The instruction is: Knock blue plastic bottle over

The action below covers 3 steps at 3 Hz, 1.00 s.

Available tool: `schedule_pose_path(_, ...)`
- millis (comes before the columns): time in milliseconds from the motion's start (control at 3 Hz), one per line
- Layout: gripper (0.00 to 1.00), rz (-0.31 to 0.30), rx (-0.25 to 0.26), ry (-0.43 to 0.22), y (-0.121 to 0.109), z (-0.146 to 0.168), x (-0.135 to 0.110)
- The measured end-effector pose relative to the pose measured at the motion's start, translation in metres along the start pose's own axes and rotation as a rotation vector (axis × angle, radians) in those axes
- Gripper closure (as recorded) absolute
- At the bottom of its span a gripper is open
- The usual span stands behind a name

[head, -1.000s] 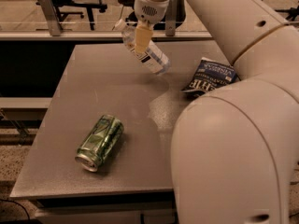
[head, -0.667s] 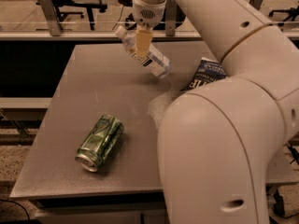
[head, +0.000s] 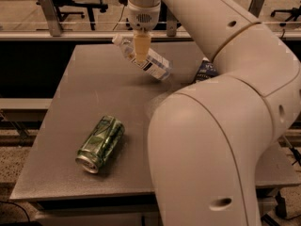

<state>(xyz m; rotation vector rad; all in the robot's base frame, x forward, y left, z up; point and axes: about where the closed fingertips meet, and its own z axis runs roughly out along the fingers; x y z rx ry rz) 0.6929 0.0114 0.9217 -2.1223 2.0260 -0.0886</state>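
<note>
Camera view: your white robot arm point(head: 221, 102) hides most of the dark blue chip bag point(head: 206, 70). The gripper point(head: 140, 56) crosses the small clear plastic bottle w/ blue-white label point(head: 156, 67), which is tilted, cap up-left, over the grey table point(head: 70, 93)'s far side; can't tell if it's gripped. The green drink can point(head: 100, 144) lies front-left.

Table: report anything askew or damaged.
The blue plastic bottle is tilted steeply toward the back, cap up-left, with the gripper right over its upper half. The green can lies on its side near the front, its wall crumpled.
</note>
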Motion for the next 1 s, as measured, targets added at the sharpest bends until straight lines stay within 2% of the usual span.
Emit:
schedule_pose_path(333, 0.05, -0.05, -0.021, 0.003, 0.009, 0.005, -0.006)
schedule_pose_path(667, 0.0, -0.106, -0.075, -0.002, 0.026, 0.025, -0.014)
schedule_pose_path(1000, 0.0, -0.105, -0.053, -0.013, 0.02, 0.027, -0.018)
